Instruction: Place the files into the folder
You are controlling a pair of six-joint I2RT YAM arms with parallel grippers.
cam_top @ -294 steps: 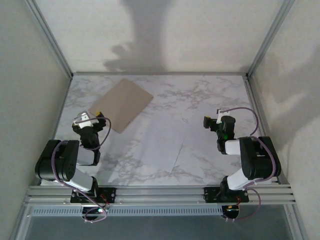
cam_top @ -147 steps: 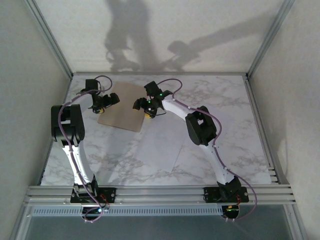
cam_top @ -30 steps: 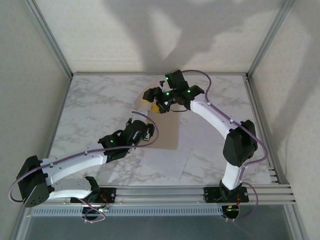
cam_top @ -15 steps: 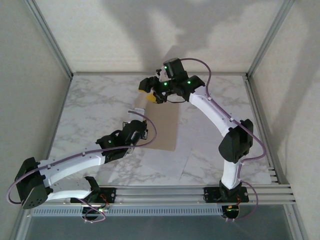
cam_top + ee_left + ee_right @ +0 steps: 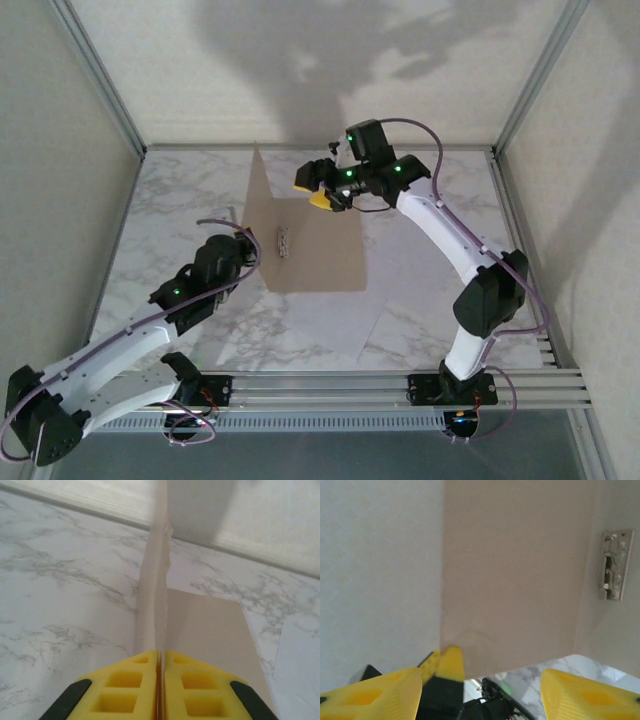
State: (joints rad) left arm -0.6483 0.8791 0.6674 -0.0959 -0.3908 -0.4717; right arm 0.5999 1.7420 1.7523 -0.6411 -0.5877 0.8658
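A: State of left end effector (image 5: 161, 656)?
B: Pressed together, pinching the edge of the folder (image 5: 320, 255) on its left cover. That cover stands upright; the right cover lies flat on the surface (image 5: 180, 200), metal clip (image 5: 283, 242) at the crease.
A: And right end effector (image 5: 322, 192)?
B: Spread, gripping nothing, above the folder's far edge.
A: The files (image 5: 335, 320)?
B: Flat on the surface, at the folder's near edge.

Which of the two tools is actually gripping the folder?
The left tool, shut on the raised cover of the folder; the right tool hangs open, holding nothing.
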